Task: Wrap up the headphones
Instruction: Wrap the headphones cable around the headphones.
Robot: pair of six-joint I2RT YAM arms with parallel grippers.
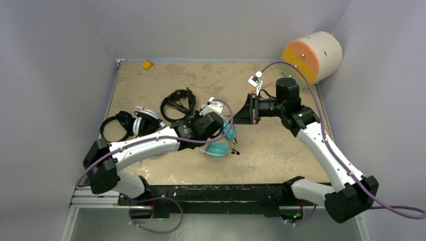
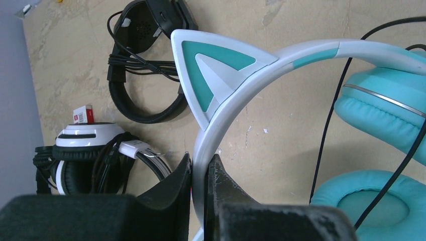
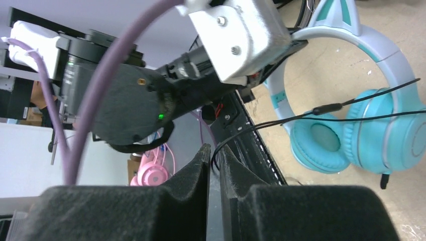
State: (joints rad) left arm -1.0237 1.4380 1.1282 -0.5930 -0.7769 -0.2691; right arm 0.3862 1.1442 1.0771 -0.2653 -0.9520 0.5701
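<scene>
From above, you have the teal headphones (image 1: 217, 149) near the middle of the table (image 1: 281, 155), toward its near edge. Your left tool (image 1: 223, 133) is right on top of them. Your right tool (image 1: 237, 118) hangs just beside them and points left toward them. Three more sets lie at the table's left: a black headset (image 1: 178, 104), a white-and-black headset (image 1: 143, 119) and a second black headset (image 1: 116, 126).

On the left wrist view, your left tool is clamped on the white headband (image 2: 236, 95), near the base of the cat ear (image 2: 216, 70). The teal ear cups (image 2: 382, 108) sit to the right, with the thin black cable (image 2: 325, 135) looping over them.

On the right wrist view, your right tool's fingers stand a thin slit apart. The cable runs into that slit at the tips, but you cannot tell whether it is pinched or loose. Beyond it the ear cups hang side by side above the table.
</scene>
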